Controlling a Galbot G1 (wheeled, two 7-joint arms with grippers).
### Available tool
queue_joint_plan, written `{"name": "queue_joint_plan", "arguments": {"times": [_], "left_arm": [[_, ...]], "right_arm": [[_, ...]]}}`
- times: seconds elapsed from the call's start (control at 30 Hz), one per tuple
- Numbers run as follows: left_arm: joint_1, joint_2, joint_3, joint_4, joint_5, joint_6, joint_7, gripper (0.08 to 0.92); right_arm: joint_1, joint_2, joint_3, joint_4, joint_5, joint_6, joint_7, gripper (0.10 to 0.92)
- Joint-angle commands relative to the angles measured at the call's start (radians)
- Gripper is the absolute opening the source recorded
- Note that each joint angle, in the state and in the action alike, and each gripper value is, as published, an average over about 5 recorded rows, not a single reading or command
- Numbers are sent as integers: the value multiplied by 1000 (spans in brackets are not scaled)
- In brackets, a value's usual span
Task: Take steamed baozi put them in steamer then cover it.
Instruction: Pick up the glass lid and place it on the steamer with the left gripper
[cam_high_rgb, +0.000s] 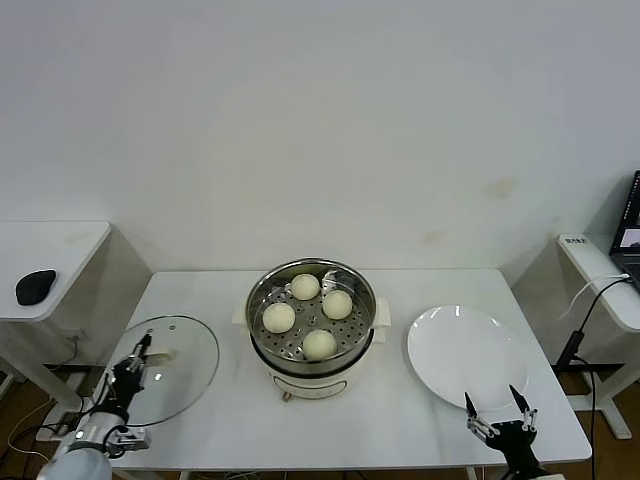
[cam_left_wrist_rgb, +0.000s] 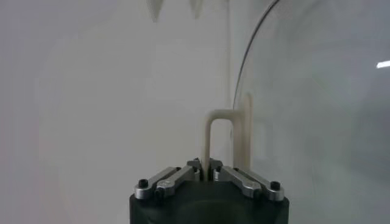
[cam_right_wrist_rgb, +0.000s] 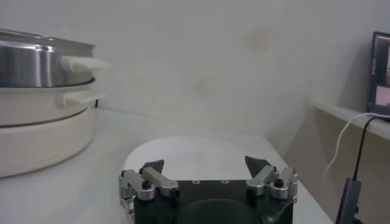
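Your left end effector is pressed together on the cream bar handle of the cover, which is held up to the left of the steamer. All four baozi already sit on the perforated tray, so only covering is left. The pinch looks thin and low on the handle: lift too fast and the heavy glass could swing or slip out. Come in off-centre and the metal rim could catch the pot's edge or land on a bun. Your right end effector waits spread wide near the empty plate
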Motion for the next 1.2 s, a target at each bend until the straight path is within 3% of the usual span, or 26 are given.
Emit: {"name": "queue_joint_plan", "arguments": {"times": [0.03,0.23,0.4,0.7,0.97,1.2], "left_arm": [[127,68,-173,-269,-108,125,138,147],[141,127,-170,-428,-206,241,215,147],[98,180,-30,-563,-235,360,241,147],[-184,258,334,-509,-197,517,274,147],[-419,154,572,-474,-50,622,398,147],[-526,33,692,-406,62,668,480,147]], "right_arm": [[-14,-7,-8,18,-4,3,-2,823],[-26,-15,-12,31,-6,3,-7,823],[-21,-12,-23,30,-20,3,-9,823],[-11,28,-57,7,-107,22,9,823],[-3,60,-83,-25,-173,45,24,823],[3,88,-108,-37,-231,60,42,823]]}}
